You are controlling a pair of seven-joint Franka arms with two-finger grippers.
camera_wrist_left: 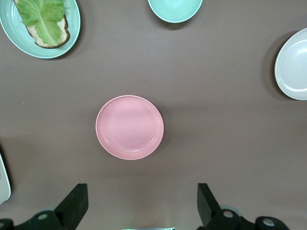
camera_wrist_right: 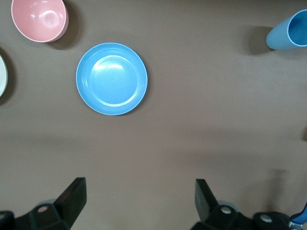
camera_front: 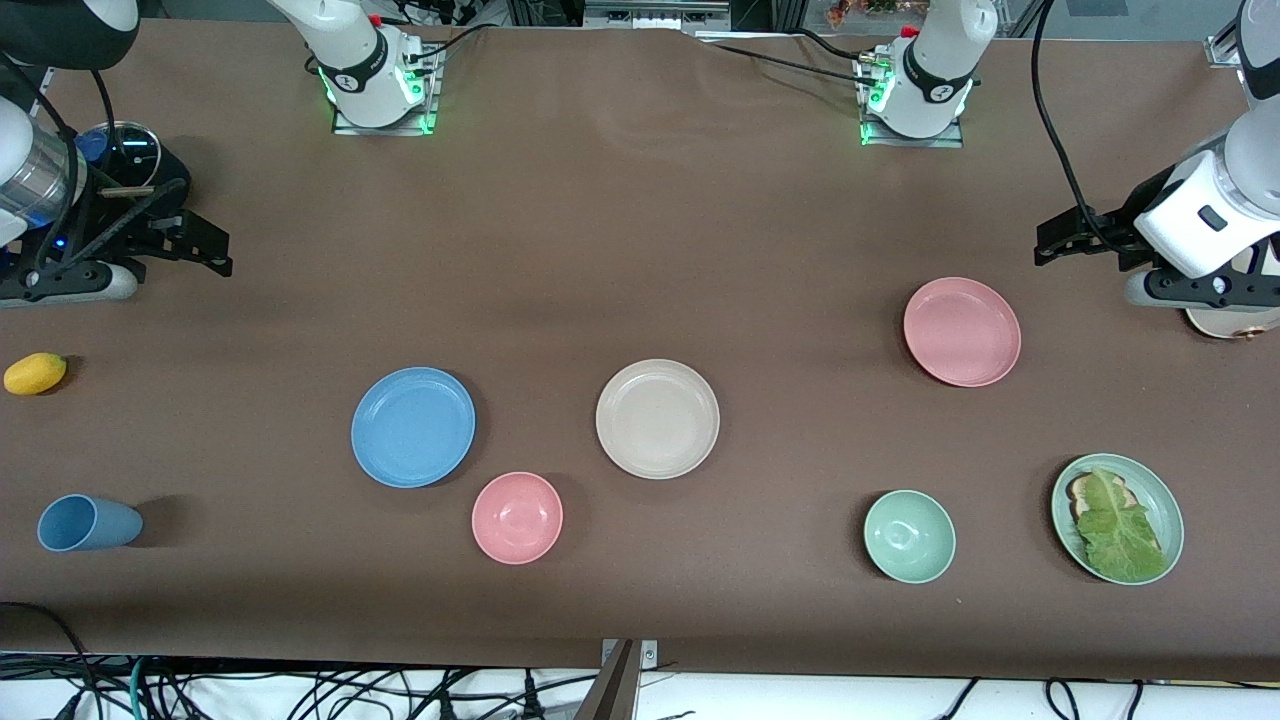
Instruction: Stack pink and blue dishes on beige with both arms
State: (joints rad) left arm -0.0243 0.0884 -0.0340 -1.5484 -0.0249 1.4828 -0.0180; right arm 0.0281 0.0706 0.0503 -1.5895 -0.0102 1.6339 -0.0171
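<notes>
Both fingers sets spread: left gripper [camera_wrist_left: 139, 211] near pink plate [camera_wrist_left: 129, 127], right gripper [camera_wrist_right: 139, 208] near blue plate [camera_wrist_right: 112, 78].

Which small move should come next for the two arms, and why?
Probably each open gripper should descend toward its plate: left gripper to the pink plate, right gripper to the blue plate. Both plates lie untouched, apart from the bare beige plate.

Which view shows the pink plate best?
The left wrist view: the pink plate sits central, whole, seen from directly above. The front view shows it whole but smaller. The right wrist view misses it.
</notes>
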